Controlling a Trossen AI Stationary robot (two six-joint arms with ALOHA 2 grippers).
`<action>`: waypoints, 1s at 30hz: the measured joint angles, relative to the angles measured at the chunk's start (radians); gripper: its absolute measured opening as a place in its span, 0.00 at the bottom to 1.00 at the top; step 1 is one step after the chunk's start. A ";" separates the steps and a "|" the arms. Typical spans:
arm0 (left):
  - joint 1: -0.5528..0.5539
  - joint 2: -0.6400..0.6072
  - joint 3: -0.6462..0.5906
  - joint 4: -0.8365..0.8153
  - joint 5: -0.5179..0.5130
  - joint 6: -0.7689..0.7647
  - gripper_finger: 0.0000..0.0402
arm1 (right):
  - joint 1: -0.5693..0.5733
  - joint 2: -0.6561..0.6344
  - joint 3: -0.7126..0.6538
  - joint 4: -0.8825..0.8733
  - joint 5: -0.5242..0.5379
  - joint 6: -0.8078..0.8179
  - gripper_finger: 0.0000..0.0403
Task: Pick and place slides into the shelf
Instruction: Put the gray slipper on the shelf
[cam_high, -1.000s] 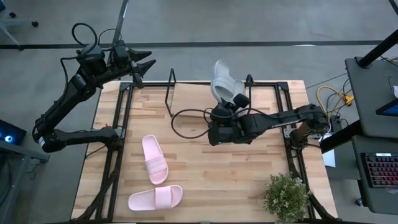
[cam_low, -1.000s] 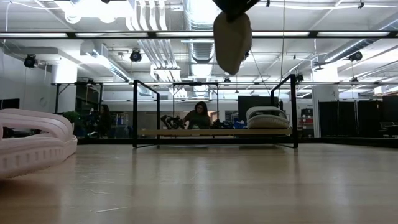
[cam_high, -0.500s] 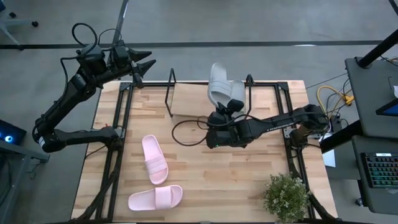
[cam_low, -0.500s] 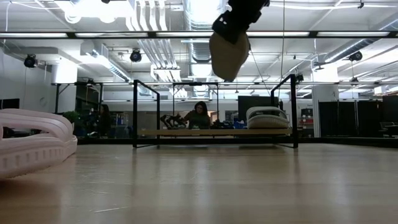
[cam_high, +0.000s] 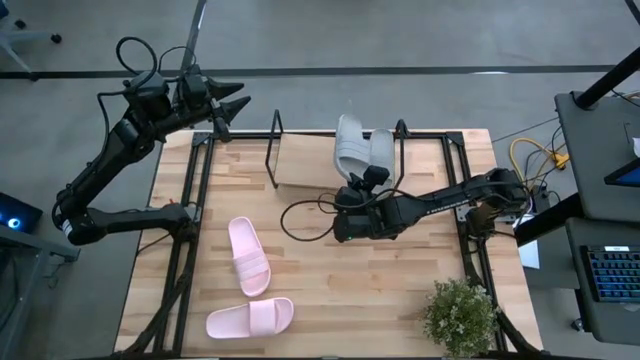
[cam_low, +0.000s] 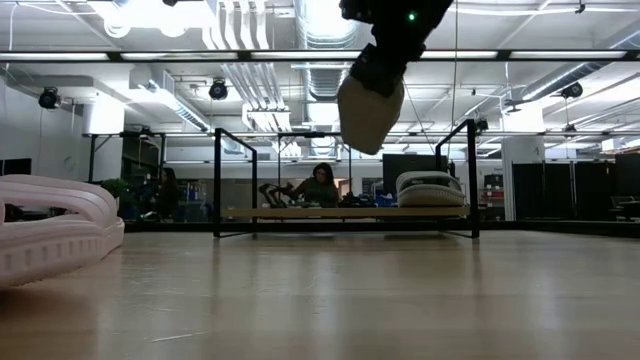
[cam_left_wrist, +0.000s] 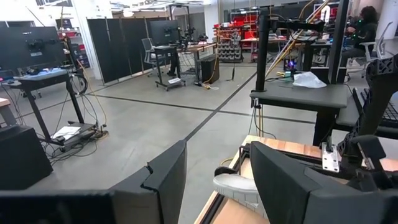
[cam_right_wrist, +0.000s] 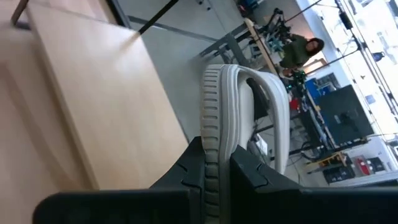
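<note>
My right gripper (cam_high: 358, 183) is shut on a light grey slide (cam_high: 349, 146), held in the air over the shelf (cam_high: 305, 165), a light wood board with black frame uprights at the table's far edge. In the low view this slide (cam_low: 367, 112) hangs above the board (cam_low: 340, 213). A second grey slide (cam_high: 383, 150) rests sole-down on the shelf's right part (cam_low: 430, 188). Two pale pink slides (cam_high: 248, 255) (cam_high: 250, 317) lie on the table's near left. My left gripper (cam_high: 228, 105) waits open beyond the table's far left corner. My right gripper pinches the grey slide's sole by its ribbed rim (cam_right_wrist: 213, 163), at the slide's near end, between its two fingers (cam_right_wrist: 249, 169). The fingers come from the table's near side, slanting slightly down, along the slide. The slide is held roughly sole-down, strap (cam_right_wrist: 273, 106) on top, lifted clear.
A potted plant (cam_high: 460, 315) stands at the near right corner. A black cable (cam_high: 300, 205) loops over the table beside my right arm. The shelf's left part (cam_high: 300, 160) is bare board. A person (cam_low: 322, 186) sits in the room behind.
My right gripper has sunk toward the shelf with the grey slide and rolled about its own line. The slide has come lower and straightened, and now lies lengthwise next to the grey slide on the shelf, still clear of the board.
</note>
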 joint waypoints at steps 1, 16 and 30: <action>0.000 0.000 0.000 -0.002 0.000 0.000 0.40 | 0.000 0.000 -0.015 0.024 -0.003 -0.022 0.06; 0.000 0.001 0.000 -0.047 0.000 0.000 0.40 | 0.000 0.066 -0.151 0.352 0.017 -0.392 0.06; 0.000 0.001 0.000 -0.051 0.000 0.000 0.40 | -0.003 0.213 -0.085 0.278 0.065 -0.341 0.06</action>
